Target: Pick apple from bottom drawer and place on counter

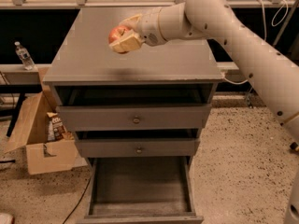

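So the gripper (119, 35) is over the counter (154, 62), left of centre, with the arm reaching in from the right. The apple (117, 32) sits right between the two pale fingers (127, 43), one above and behind it, one under it at the front. The jaws are clamped onto it, and its red side pokes out to the left. It looks lifted well above the grey top, not resting on it. Down below, the bottom drawer (140, 183) is pulled wide open. A cardboard box (39, 146) sits on the floor to the left of the cabinet.
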Robot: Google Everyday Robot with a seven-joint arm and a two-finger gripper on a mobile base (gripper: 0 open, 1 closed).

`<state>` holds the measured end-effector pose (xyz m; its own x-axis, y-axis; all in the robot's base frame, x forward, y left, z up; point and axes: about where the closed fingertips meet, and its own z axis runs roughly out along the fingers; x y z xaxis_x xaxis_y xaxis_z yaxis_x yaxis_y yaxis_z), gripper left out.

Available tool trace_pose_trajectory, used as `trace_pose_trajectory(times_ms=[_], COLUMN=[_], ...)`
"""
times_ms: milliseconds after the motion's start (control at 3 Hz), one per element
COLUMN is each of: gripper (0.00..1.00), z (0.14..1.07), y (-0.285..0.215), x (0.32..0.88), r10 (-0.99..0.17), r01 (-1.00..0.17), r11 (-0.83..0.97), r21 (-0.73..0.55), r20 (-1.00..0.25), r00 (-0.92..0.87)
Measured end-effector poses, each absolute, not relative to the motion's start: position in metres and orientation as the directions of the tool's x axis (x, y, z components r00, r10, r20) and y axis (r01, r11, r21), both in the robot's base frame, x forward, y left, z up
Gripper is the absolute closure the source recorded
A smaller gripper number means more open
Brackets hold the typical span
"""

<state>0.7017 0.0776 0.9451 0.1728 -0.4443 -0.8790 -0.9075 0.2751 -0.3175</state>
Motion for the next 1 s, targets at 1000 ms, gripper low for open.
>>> trace_pose_trajectory(times_ms=[1000], gripper=[1.00], z=[0.931], y=[0.064], x=[0.811], r10=[-0.438], r01=[-0.829], r11=[0.531], r21=[-0.174], r20=[-0.894], r00=[-0.092])
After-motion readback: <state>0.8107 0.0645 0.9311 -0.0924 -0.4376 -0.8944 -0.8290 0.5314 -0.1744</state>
